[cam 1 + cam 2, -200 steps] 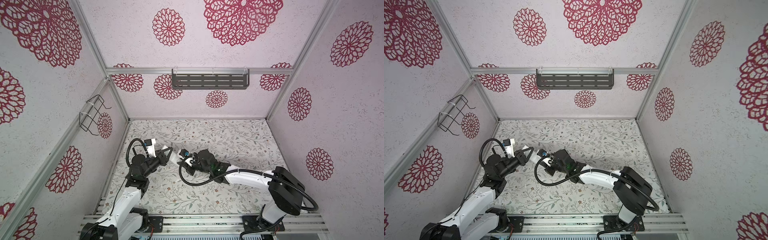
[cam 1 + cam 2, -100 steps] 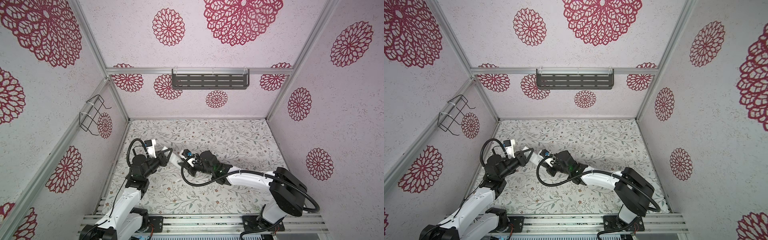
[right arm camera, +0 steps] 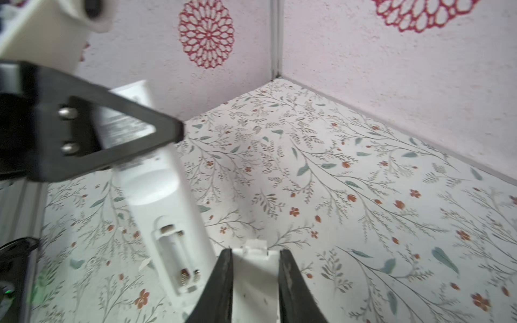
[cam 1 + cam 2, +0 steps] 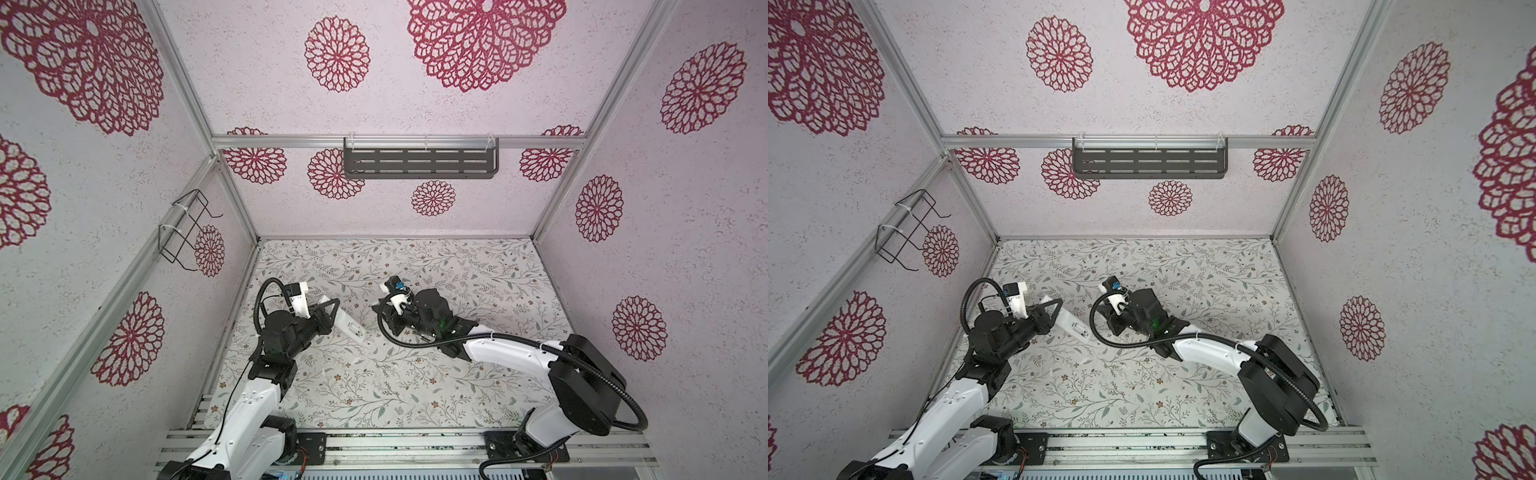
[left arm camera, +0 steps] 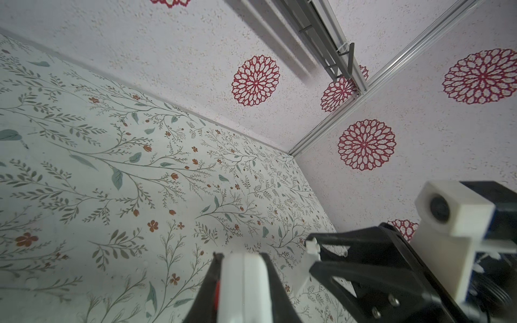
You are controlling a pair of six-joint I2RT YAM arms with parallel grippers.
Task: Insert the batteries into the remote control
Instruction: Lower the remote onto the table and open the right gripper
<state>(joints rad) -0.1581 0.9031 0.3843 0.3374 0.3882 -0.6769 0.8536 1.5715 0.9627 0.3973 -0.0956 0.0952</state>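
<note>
The flowered table (image 4: 415, 395) fills the floor of the booth, and both arms reach in over its left half.

The left gripper (image 4: 332, 315) is clamped across the remote control (image 4: 349, 328), toward one end of its length. In both top views the remote sticks out from the jaws on a slant, toward the middle of the table. Whether its low end touches the surface cannot be told.

The remote is a long, slim bar of white plastic, turned so its back faces up. In the right wrist view, a grey printed label (image 3: 123, 125) sits on the part behind the black finger. Below that comes a smooth rounded hollow, then the open battery recess (image 3: 174, 257). The recess shows two side-by-side channels, a metal contact at one end and small coil springs at the other. In the left wrist view the remote's rounded end (image 5: 243, 285) shows between the two black fingers, with a red strip along one edge.

The right gripper (image 3: 255, 253), just beside the recess end of the remote, pinches a small white cover (image 3: 256, 279) with a clip tab at its tip.
</note>
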